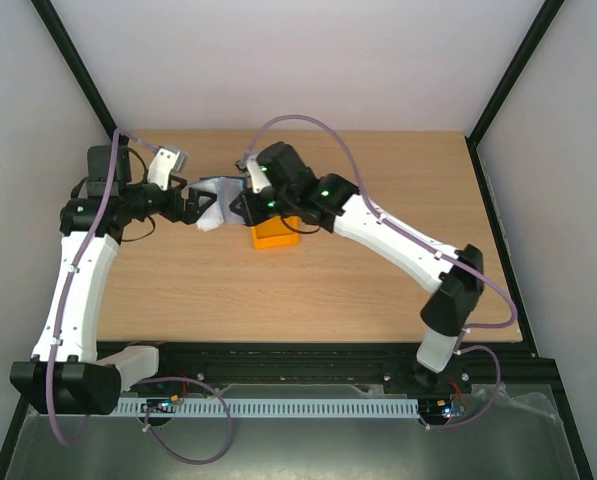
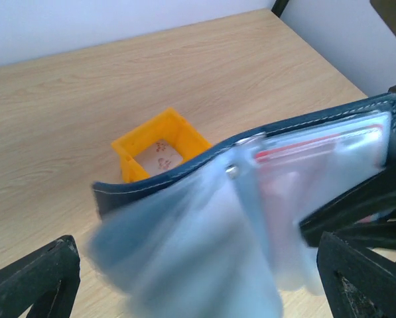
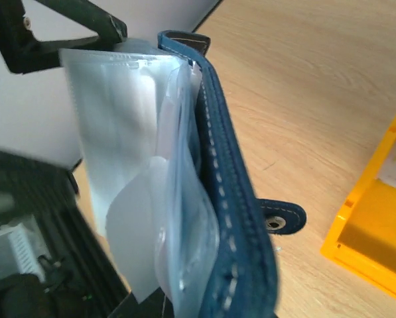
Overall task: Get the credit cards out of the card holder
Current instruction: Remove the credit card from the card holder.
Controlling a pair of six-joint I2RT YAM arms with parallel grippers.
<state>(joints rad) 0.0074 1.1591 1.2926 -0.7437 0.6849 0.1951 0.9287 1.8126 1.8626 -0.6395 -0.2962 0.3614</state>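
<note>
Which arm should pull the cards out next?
Probably left. The left gripper is open around the clear plastic sleeves, while the right gripper grips the dark navy folding card holder.

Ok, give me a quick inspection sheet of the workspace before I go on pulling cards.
Surface: wooden table, no spills seen.
Job's things: card holder open and held off the table, clear sleeves hanging out; one credit card with a red stripe sits in a sleeve.
Clutter: orange bin on the table near the holder; a pale item with reddish marks lies inside, possibly a card.
Grippers: left gripper fingers wide apart around the sleeves, contact unclear; right gripper appears clamped on the holder's cover.
Cables: purple cables arch along both arms, no snag seen.
Surroundings: pale walls, black frame posts.
</note>
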